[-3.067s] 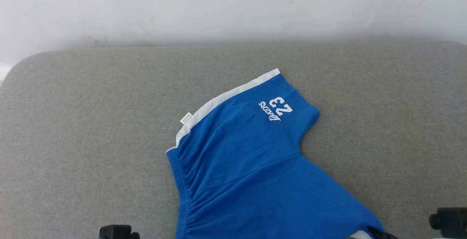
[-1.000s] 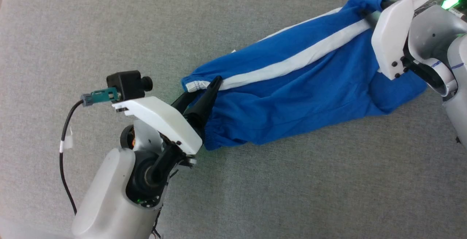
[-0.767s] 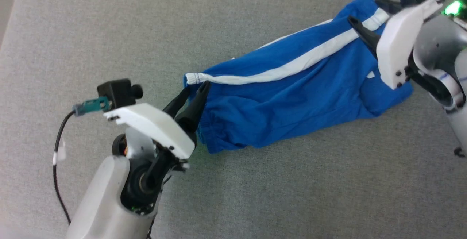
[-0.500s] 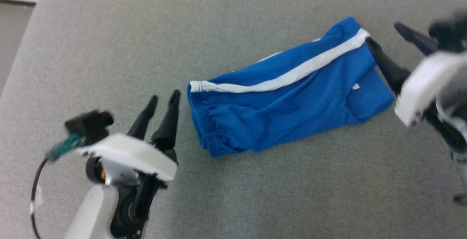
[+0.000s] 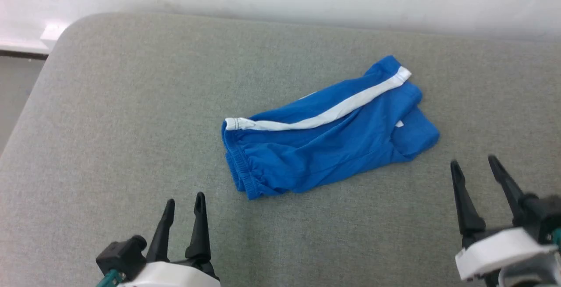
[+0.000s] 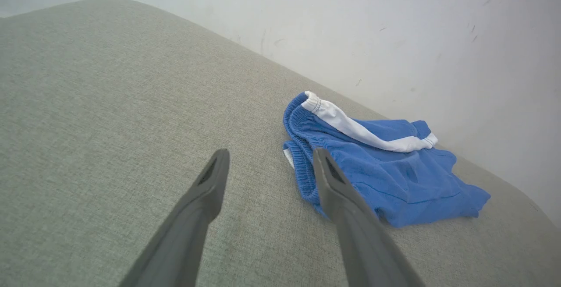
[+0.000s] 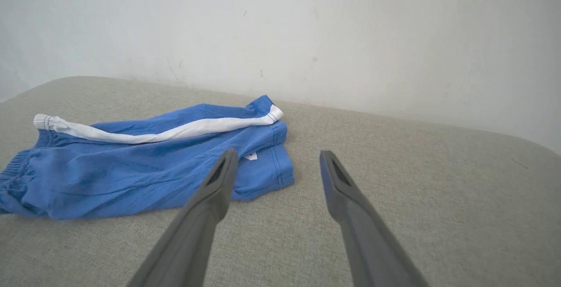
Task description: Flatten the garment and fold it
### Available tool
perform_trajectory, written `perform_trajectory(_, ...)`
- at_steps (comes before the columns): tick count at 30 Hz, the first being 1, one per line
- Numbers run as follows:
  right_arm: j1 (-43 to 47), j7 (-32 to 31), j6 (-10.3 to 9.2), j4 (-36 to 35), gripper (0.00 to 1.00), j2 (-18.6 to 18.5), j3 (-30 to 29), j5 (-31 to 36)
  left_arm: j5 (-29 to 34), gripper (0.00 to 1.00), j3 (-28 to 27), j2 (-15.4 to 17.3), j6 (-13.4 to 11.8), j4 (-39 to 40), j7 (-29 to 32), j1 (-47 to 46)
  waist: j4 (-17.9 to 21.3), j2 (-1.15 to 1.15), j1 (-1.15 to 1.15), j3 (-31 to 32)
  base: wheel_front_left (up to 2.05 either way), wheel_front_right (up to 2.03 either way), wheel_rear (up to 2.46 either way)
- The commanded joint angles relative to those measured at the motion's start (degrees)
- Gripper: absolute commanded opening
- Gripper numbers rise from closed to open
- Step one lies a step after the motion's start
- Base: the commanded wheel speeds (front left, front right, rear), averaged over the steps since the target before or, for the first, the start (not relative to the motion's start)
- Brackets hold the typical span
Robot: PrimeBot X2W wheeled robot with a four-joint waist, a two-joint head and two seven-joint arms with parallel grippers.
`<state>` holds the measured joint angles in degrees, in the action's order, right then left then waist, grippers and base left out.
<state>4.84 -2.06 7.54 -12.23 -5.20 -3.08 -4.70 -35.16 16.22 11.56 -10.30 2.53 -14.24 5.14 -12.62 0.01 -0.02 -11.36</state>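
Blue shorts point(image 5: 333, 142) lying folded in half lengthwise, bit rumpled, on the bench point(image 5: 109, 103) nearer its far edge. Hovering by the near edge: left gripper point(image 5: 185, 198) and right gripper point(image 5: 472, 160), fingers point(image 5: 198, 225) spread wide, gripping nothing. Looking mostly done; cross-fold possibly remaining.

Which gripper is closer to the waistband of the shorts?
Left. The left gripper, open, sits below and left of the waistband in the head view. The right gripper, also open, is beyond the opposite leg end of the shorts.
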Motion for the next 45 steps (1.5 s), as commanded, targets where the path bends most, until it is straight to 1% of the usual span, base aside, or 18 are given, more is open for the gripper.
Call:
perform_trajectory(1,1.59,1.81,-0.05,-0.13,1.0,0.88,-0.72,1.12,0.4,1.0,-0.66,-1.07,-0.18,-0.22,-0.56,0.64,0.68,-0.01,0.02,1.53,0.0,0.0,0.0)
perform_trajectory(5,3.43,3.67,-0.05,0.88,1.0,2.01,-0.51,2.57,2.03,1.0,-1.53,-1.84,0.62,-0.49,-0.7,0.36,1.03,-0.01,0.02,2.74,0.0,0.0,0.0)
perform_trajectory(7,3.07,3.99,-0.05,0.78,1.0,2.16,-0.38,3.18,2.55,1.0,-1.54,-1.51,1.09,-0.45,-0.69,-0.66,1.19,-0.01,0.02,3.01,0.0,0.0,0.0)
perform_trajectory(9,2.53,3.91,-0.05,0.64,1.0,2.24,-0.43,3.93,2.49,1.0,-1.22,-1.0,1.44,-0.48,0.74,-2.27,1.26,-0.01,0.02,3.11,0.0,0.0,0.0)
perform_trajectory(13,1.9,3.47,-0.05,0.37,1.0,2.29,-0.53,4.05,0.35,1.0,-0.23,-0.33,1.9,-0.18,7.92,-6.24,1.48,-0.01,0.02,2.93,0.0,0.0,0.0)
perform_trajectory(15,2.04,3.41,-0.05,0.46,1.0,2.3,-0.8,3.76,-1.04,1.0,0.51,0.07,1.51,-0.44,13.14,-7.9,1.68,-0.01,0.02,2.68,0.0,0.0,0.0)
perform_trajectory(19,2.36,3.29,-0.05,0.93,1.0,2.31,-0.82,3.16,-3.33,1.0,2.06,0.89,-0.57,-0.18,23.82,-10.01,2.43,-0.01,0.02,1.95,0.0,0.0,0.0)
perform_trajectory(21,2.24,3.36,-0.05,1.07,1.0,2.31,-0.74,2.89,-3.45,1.0,2.49,1.69,-1.81,0.08,27.51,-10.81,2.93,-0.01,0.02,1.38,0.0,0.0,0.0)
perform_trajectory(23,2.03,3.38,-0.05,1.25,1.0,2.31,-0.56,2.69,-3.43,1.0,2.54,2.22,-2.77,0.1,29.6,-11.49,3.42,-0.01,0.02,0.79,0.0,0.0,0.0)
perform_trajectory(26,1.6,3.42,-0.05,1.48,1.0,2.32,-0.25,2.67,-3.94,1.0,2.45,2.44,-3.16,-0.49,31.18,-12.29,4.09,-0.01,0.02,-0.01,0.0,0.0,0.0)
perform_trajectory(32,1.0,3.28,-0.05,1.65,1.0,2.32,-0.4,2.92,-5.52,1.0,2.42,2.07,-3.03,-2.06,33.04,-13.31,4.87,-0.01,0.02,-1.21,0.0,0.0,0.0)
perform_trajectory(38,0.29,3.08,-0.05,1.48,1.0,2.32,-0.37,2.93,-5.94,1.0,1.86,1.9,-4.26,-4.37,34.13,-14.76,5.42,-0.01,0.02,-2.78,0.0,0.0,0.0)
perform_trajectory(41,-0.16,3.08,-0.05,1.43,1.0,2.32,-0.31,2.91,-7.11,1.0,1.16,1.24,-4.65,-5.68,34.6,-15.42,5.65,-0.01,0.02,-3.59,0.0,0.0,0.0)
perform_trajectory(44,-0.59,3.04,-0.05,1.37,1.0,2.32,-0.36,2.85,-9.36,1.0,0.66,0.25,-4.52,-6.96,36.11,-15.83,5.83,-0.01,0.02,-4.32,0.0,0.0,0.0)
perform_trajectory(45,-0.71,3.0,-0.05,1.34,1.0,2.32,-0.4,2.83,-10.41,0.95,0.65,-0.15,-4.26,-7.33,37.04,-15.87,5.88,-0.01,0.02,-4.55,0.0,0.0,0.0)
